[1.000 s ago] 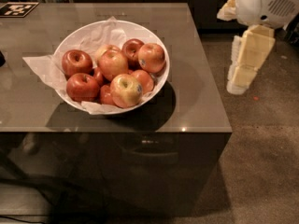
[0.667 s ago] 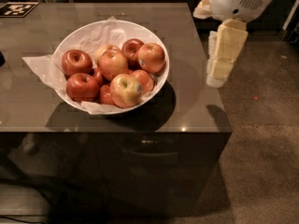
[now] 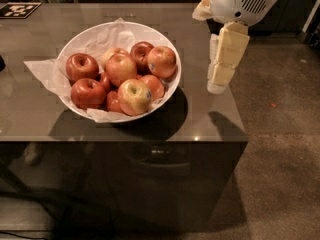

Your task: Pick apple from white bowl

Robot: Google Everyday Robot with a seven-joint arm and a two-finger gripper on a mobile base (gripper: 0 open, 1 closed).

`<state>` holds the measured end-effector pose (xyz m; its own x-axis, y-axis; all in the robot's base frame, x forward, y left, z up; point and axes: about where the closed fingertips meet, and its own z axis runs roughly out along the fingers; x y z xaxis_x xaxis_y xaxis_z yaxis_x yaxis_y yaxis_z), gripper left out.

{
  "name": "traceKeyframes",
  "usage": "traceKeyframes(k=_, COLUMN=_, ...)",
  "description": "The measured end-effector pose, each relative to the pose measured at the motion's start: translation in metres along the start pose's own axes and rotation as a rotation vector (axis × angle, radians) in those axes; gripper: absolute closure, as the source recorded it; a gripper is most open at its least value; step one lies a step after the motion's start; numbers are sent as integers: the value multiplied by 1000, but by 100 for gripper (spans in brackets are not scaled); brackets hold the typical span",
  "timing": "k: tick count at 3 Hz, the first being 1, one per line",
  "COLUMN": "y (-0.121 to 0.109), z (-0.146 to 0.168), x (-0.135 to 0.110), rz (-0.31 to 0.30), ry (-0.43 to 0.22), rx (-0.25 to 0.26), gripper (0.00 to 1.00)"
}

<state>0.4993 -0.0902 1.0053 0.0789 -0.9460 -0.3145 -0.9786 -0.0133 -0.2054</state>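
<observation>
The white bowl (image 3: 85, 36) stands on the grey table, lined with crumpled white paper and filled with several apples. The apple (image 3: 161, 61), orange-red with a small dark sticker on its left side, lies at the bowl's right rim. A yellow-green apple with a sticker (image 3: 133, 96) lies at the front. Darker red apples (image 3: 82, 67) lie on the left. My gripper (image 3: 218, 80) hangs from the arm at the upper right, over the table's right edge, to the right of the bowl and apart from it, holding nothing.
The grey table (image 3: 30, 114) ends in a front edge below the bowl and a right edge under my gripper. Brown floor (image 3: 280, 149) lies to the right. A black-and-white marker tag (image 3: 19, 10) lies at the table's far left corner.
My arm and gripper have moved left, from beyond the table's right side to over its right edge, closer to the bowl. The bowl and apples have not moved.
</observation>
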Motion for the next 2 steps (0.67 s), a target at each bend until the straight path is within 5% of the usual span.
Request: traceKeyframes(k=2, y=-73, z=43, x=-49, rz=-73, ry=-94, rx=-29, gripper=0)
